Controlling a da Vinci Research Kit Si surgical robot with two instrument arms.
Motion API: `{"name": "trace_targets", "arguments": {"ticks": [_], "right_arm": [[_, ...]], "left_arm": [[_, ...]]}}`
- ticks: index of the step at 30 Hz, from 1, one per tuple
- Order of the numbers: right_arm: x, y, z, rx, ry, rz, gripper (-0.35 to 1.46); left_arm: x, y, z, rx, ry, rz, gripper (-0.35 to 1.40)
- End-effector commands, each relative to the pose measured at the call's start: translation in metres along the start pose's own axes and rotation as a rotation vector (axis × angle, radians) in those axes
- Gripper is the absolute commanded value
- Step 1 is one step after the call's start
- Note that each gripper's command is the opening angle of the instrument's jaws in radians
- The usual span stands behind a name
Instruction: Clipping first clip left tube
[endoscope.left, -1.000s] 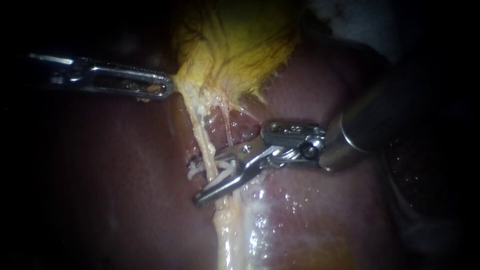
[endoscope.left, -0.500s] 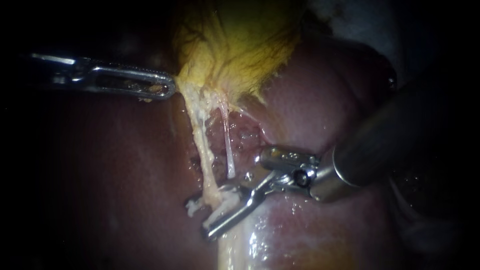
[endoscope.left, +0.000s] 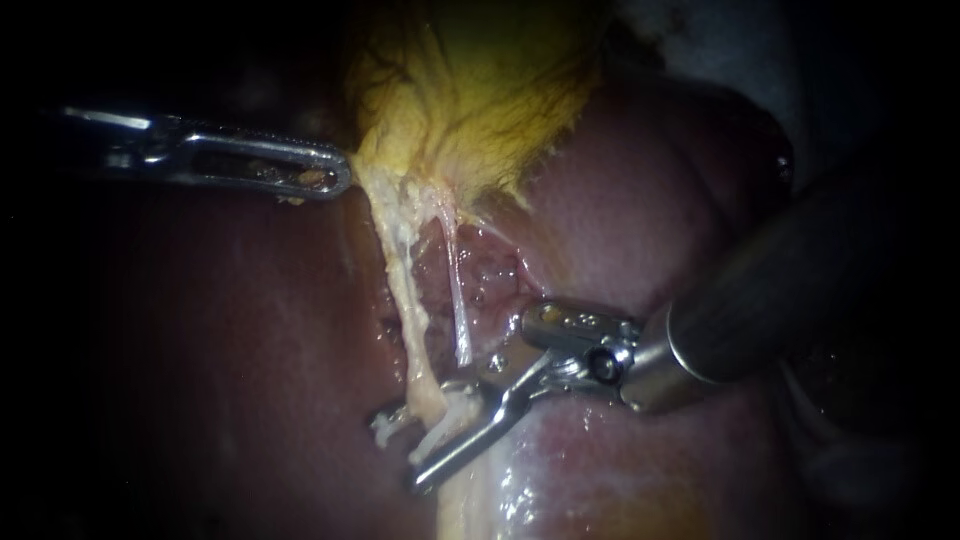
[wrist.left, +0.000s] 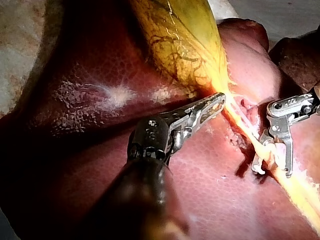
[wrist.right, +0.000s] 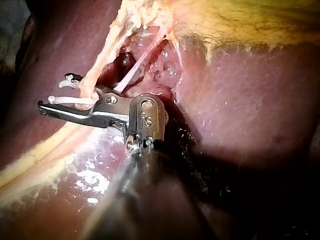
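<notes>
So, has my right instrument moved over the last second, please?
Yes: the right instrument, carrying its clip, slid down the left tube, away from the gallbladder.

A surgical lab: left instrument (endoscope.left: 335, 178) and right instrument (endoscope.left: 398, 452) over bare liver (endoscope.left: 230, 330) and gallbladder (endoscope.left: 480, 90).

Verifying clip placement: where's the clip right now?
Endoscope view, lower centre: the white clip sits in the tip of the right instrument, straddling the left tube low down, well below the gallbladder held by the left instrument.
</notes>
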Motion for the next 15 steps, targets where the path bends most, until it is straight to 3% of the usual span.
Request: {"name": "trace_targets", "arguments": {"ticks": [1, 8, 15], "right_arm": [[0.0000, 0.0000, 0.0001, -0.001, 0.002, 0.000, 0.39], [0.0002, 0.0003, -0.0001, -0.012, 0.013, 0.000, 0.16], [0.0001, 0.0003, -0.0004, -0.032, 0.026, 0.035, -0.20]], "left_arm": [[0.0000, 0.0000, 0.0000, 0.000, 0.000, 0.000, -0.35], [0.0000, 0.0000, 0.0000, 0.000, 0.000, 0.000, -0.35], [0.0000, 0.0000, 0.0000, 0.000, 0.000, 0.000, -0.35]]}}
